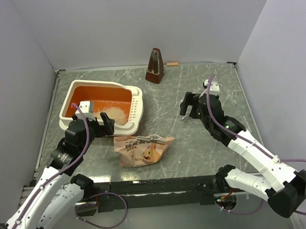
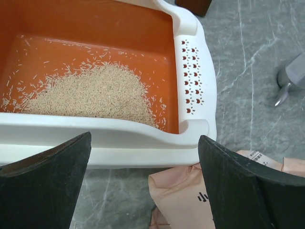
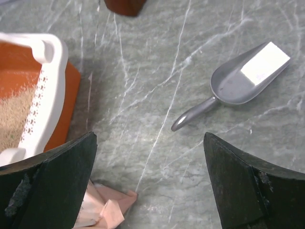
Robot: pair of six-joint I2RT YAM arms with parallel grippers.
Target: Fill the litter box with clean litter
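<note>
The cream-white litter box with an orange interior sits at the left of the table, its slotted rim on the right side. A heap of pale litter lies in its near right part. My left gripper is open and empty, hovering just in front of the box's near wall. In the left wrist view the litter heap and the slotted rim show. My right gripper is open and empty above bare table. The right wrist view shows the box's corner.
A crinkled tan bag lies flat in front of the box, also in the left wrist view. A grey metal scoop lies on the table beyond my right gripper. A brown pyramid-shaped object stands at the back wall.
</note>
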